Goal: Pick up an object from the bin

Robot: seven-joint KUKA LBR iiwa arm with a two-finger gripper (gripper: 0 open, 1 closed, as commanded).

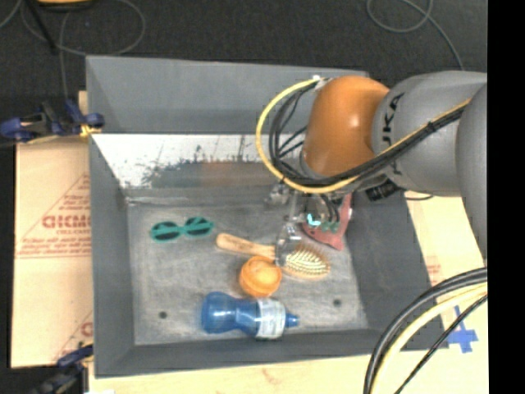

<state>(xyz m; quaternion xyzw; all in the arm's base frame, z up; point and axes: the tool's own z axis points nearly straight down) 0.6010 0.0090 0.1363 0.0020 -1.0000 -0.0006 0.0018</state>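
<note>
My gripper (pixel 289 243) hangs low over the middle right of the bin floor, its tip just above a wooden hairbrush (pixel 283 257) whose handle points left and whose bristled head lies to the right. An orange ball-like thing (pixel 259 277) rests just below the brush handle. A red flat thing (pixel 335 226) lies right of the gripper, partly hidden by the arm.
A blue plastic bottle (pixel 242 315) with a white label lies on its side near the front wall. Green toy glasses (pixel 181 230) lie at the left. The orange cover and cables on the wrist hide the bin's back right.
</note>
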